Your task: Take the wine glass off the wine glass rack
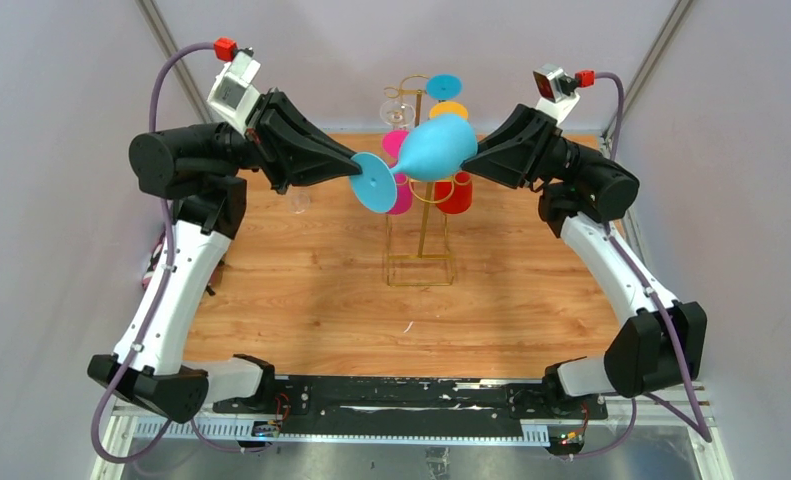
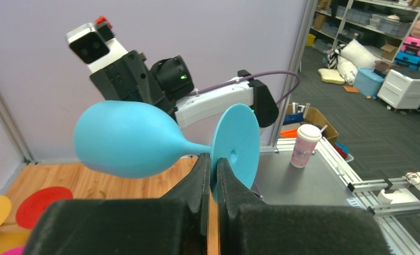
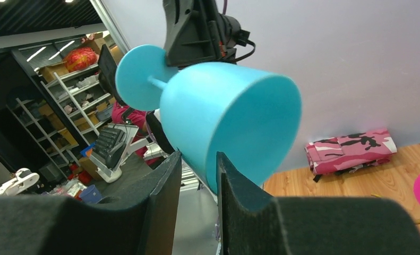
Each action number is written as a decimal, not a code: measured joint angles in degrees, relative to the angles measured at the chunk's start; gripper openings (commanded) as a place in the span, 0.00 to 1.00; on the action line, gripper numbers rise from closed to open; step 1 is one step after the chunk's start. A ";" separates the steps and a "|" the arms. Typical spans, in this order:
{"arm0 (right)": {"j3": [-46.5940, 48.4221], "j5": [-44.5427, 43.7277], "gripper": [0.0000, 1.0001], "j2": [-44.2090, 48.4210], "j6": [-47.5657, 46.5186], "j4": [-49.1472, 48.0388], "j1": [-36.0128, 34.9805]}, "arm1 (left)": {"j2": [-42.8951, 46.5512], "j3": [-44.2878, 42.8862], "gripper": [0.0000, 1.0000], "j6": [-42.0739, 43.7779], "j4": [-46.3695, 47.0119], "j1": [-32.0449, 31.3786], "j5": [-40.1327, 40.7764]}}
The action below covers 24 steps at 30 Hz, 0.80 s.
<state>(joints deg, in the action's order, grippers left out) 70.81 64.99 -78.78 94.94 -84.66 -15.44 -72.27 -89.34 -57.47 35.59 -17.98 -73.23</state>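
A light blue wine glass (image 1: 436,148) hangs sideways in the air in front of the gold wire wine glass rack (image 1: 430,232), clear of its hooks. My left gripper (image 1: 356,168) is shut on the edge of the glass's round foot (image 2: 238,139), with the bowl (image 2: 125,141) pointing towards my right gripper. My right gripper (image 1: 474,150) is at the bowl's mouth. In the right wrist view its jaws (image 3: 197,159) stand partly apart astride the rim (image 3: 234,122), one finger outside and one inside, with a gap showing between them.
The rack holds more glasses: pink (image 1: 401,195), red (image 1: 455,192), orange (image 1: 448,109), another blue foot (image 1: 444,85) and a clear one (image 1: 398,110). A clear glass (image 1: 299,203) stands on the wooden table under the left arm. A paper cup (image 2: 306,146) stands off the table.
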 measured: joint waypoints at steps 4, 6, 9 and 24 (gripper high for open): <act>-1.77 0.74 0.33 1.53 -0.44 0.46 0.59 | -2.43 0.07 0.00 -1.53 1.53 0.90 -0.28; -1.99 0.68 0.33 1.88 -0.39 0.68 0.81 | -3.34 0.79 0.00 -1.95 2.25 1.64 -0.22; -1.97 0.20 0.33 3.48 -0.13 0.66 -0.35 | -6.56 4.00 0.00 -2.91 4.52 1.22 -0.70; -2.73 0.26 0.00 8.26 -2.75 4.00 -1.84 | -27.39 5.68 0.00 -42.38 46.66 4.02 4.96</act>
<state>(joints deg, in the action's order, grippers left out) 68.07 65.25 -70.52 92.18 -80.66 -17.28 -99.66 -83.66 -99.85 82.26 -13.96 -68.27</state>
